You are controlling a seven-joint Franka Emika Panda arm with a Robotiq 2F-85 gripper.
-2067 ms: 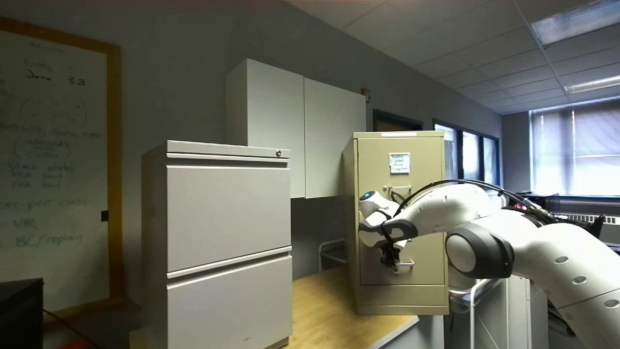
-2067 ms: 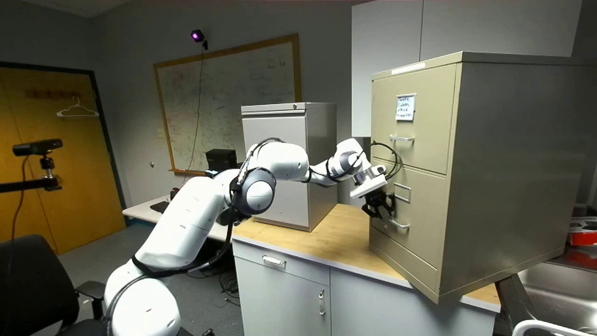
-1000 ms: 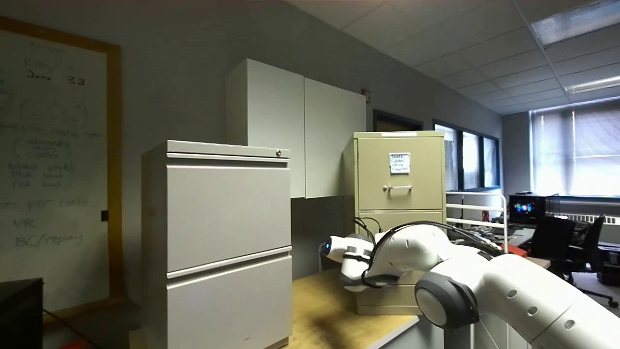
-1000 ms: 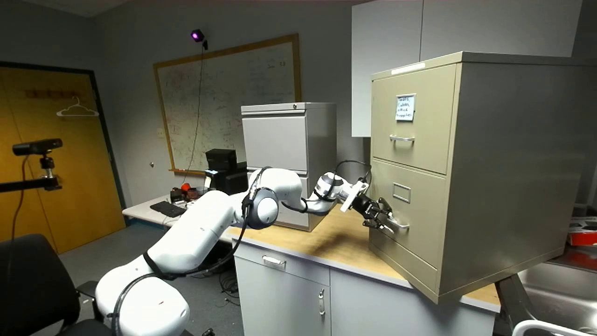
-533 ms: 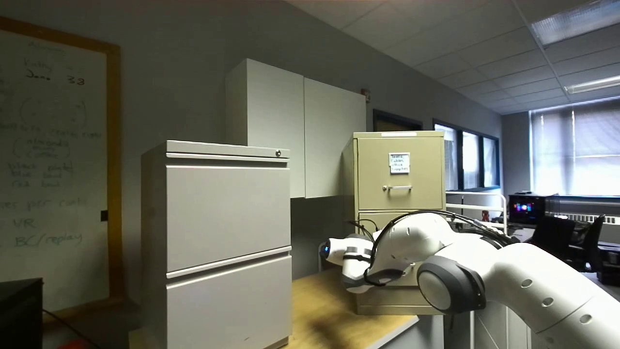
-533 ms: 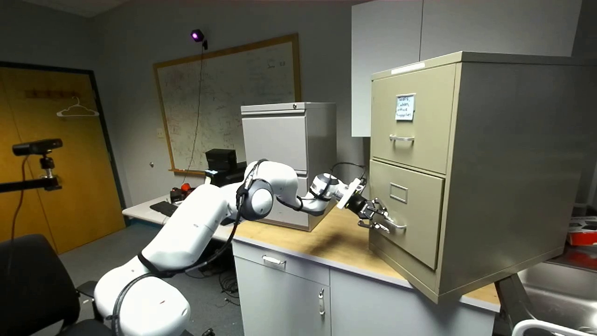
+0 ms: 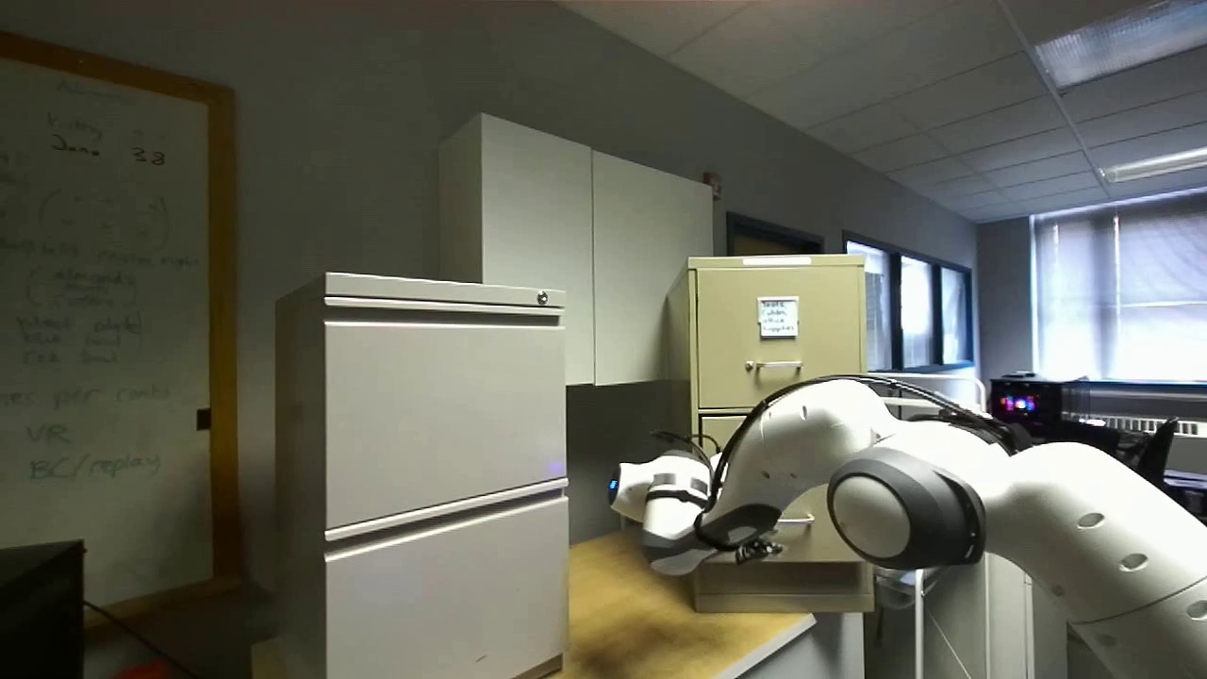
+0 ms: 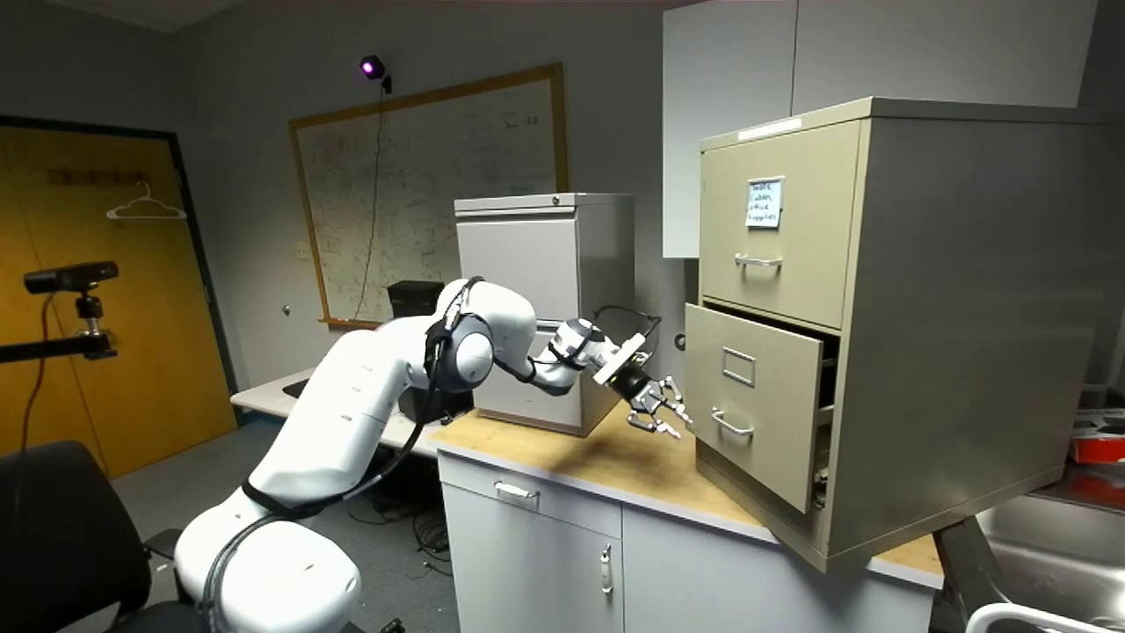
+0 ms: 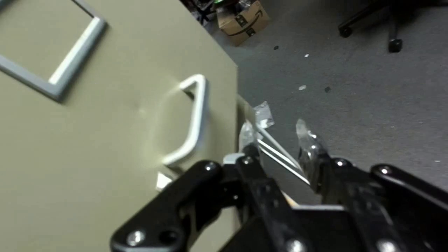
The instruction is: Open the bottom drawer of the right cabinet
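Observation:
The right cabinet (image 8: 958, 290) is tall, tan metal with a paper label on its top drawer; it also shows in an exterior view (image 7: 717, 283). Its bottom drawer (image 8: 782, 387) stands partly pulled out, with a dark gap along its top and side. The drawer's metal handle (image 8: 731, 424) also shows in the wrist view (image 9: 197, 115). My gripper (image 8: 678, 423) is in front of the drawer, apart from the handle. In the wrist view its clear fingertips (image 9: 276, 140) are spread with white rods and floor seen between them. The arm hides much of the drawer in an exterior view (image 7: 830, 542).
A pale grey cabinet (image 8: 518, 264) stands on the wooden counter (image 8: 650, 440) beside the arm. White wall cupboards (image 7: 594, 245) hang behind. A sink (image 8: 1046, 545) lies by the tan cabinet. An office chair (image 8: 61, 527) stands near the arm's base.
The bottom drawer has gone from shut to partly out. My gripper was at the handle, moved back with the drawer, and is now clear of the handle. The arm has drawn back from the cabinet.

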